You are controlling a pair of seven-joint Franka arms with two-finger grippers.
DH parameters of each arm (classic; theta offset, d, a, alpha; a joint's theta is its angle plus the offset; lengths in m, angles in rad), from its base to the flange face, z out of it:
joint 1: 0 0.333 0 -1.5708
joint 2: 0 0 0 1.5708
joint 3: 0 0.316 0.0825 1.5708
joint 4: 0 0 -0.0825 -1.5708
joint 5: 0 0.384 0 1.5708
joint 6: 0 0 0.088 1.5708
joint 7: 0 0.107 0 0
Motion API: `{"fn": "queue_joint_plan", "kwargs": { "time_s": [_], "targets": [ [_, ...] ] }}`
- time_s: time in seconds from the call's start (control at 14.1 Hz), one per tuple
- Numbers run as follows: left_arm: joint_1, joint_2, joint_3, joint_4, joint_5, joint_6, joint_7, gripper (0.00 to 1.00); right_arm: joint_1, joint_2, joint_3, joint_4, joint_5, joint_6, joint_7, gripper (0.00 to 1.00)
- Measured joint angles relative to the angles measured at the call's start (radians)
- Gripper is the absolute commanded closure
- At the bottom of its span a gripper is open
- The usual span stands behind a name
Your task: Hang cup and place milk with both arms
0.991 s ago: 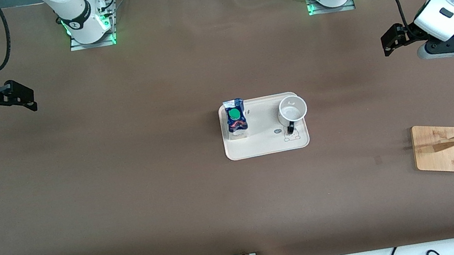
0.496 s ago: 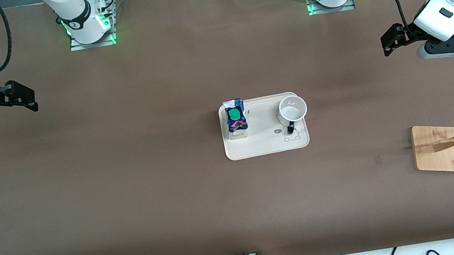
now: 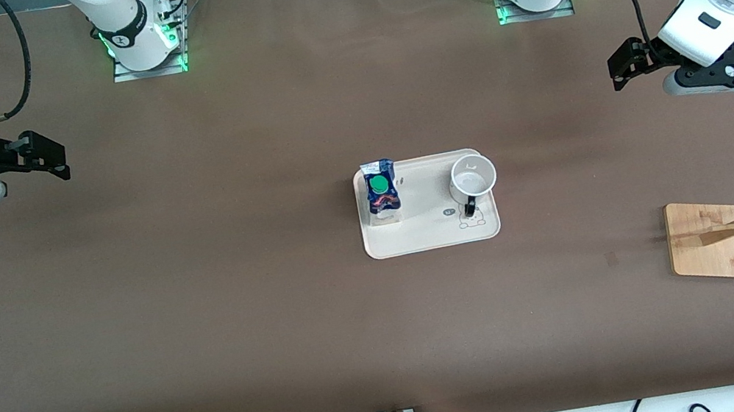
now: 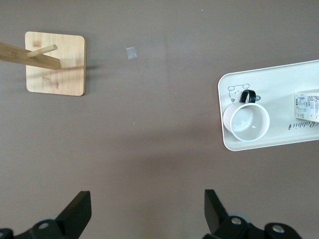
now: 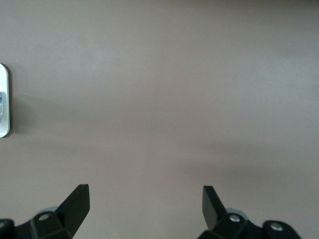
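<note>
Brown table (image 3: 215,276), matte surface. Directly on it: cream tray (image 3: 432,236) at middle; bamboo rack base (image 3: 707,240) with slanted wooden post, toward left arm's end, nearer front camera than tray; two green-lit arm bases along edge farthest from front camera.

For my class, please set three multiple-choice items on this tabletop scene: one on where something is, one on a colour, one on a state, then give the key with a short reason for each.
1. Where does the cup stand?
A. on the tray
B. on the wooden rack
C. on the bare table

2. What colour is the cap of the milk?
A. red
B. green
C. yellow

3. How is the left gripper?
A. shut on the cup
B. shut on the milk
C. open, holding nothing

Key: 1 A, the cup sits upright on the tray beside the milk. 2 B, the front view shows a round green cap. 3 C, its fingers stand wide apart over bare table; the right gripper is open too.
</note>
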Motion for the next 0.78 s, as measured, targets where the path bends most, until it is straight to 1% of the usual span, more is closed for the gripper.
{"fn": "queue_joint_plan", "kwargs": {
  "time_s": [0.57,0.78],
  "targets": [
    [0.000,0.000,0.000,0.000,0.000,-0.018,0.000,0.00,0.000,0.000,0.000,0.000,0.000,0.000,0.000,0.00],
    [0.000,0.000,-0.011,0.011,0.000,-0.022,0.000,0.00,0.000,0.000,0.000,0.000,0.000,0.000,0.000,0.00]
  ]
}}
